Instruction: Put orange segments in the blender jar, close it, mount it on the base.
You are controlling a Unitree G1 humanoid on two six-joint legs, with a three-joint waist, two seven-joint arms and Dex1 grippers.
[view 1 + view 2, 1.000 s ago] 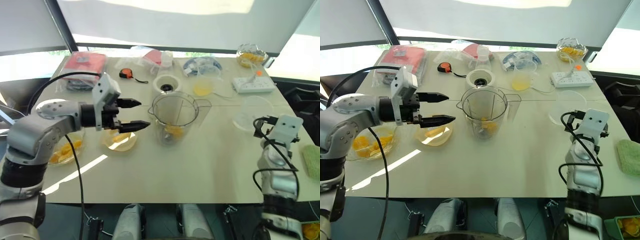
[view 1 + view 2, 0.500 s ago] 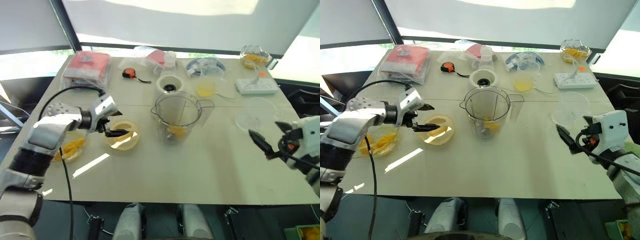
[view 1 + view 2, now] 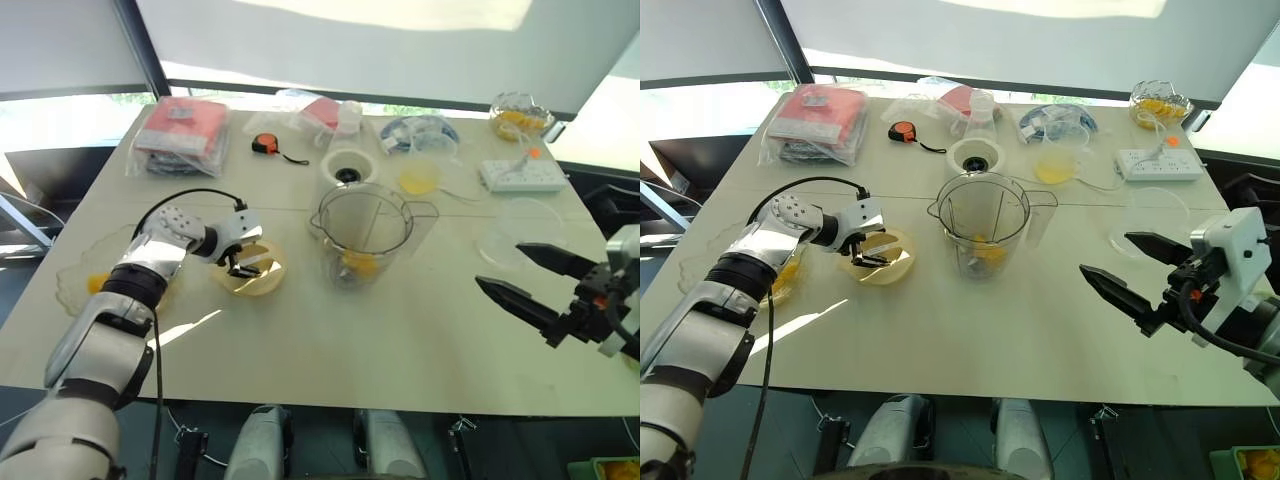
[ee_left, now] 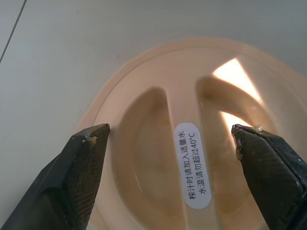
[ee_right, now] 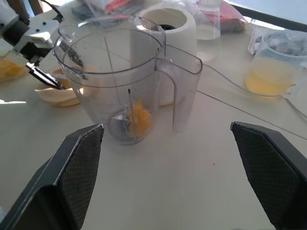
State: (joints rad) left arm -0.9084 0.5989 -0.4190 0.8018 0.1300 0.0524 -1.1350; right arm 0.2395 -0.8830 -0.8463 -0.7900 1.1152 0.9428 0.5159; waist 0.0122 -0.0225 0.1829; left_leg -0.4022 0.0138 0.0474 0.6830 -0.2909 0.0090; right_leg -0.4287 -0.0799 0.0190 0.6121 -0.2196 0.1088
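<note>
Flanking the blender jar, both spread pincers, left and right, hold nothing.

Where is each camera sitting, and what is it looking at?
Left eye view: on the head, looking down over the table; both arms show.
Right eye view: beside it, same scene; left gripper and right gripper show.
Left wrist view: on the left wrist, looking down at the peach lid between open jaws.
Right wrist view: on the right wrist, facing the blender jar with orange segments, and the base behind it.
Shared: both wrist views show the peach lid.
</note>
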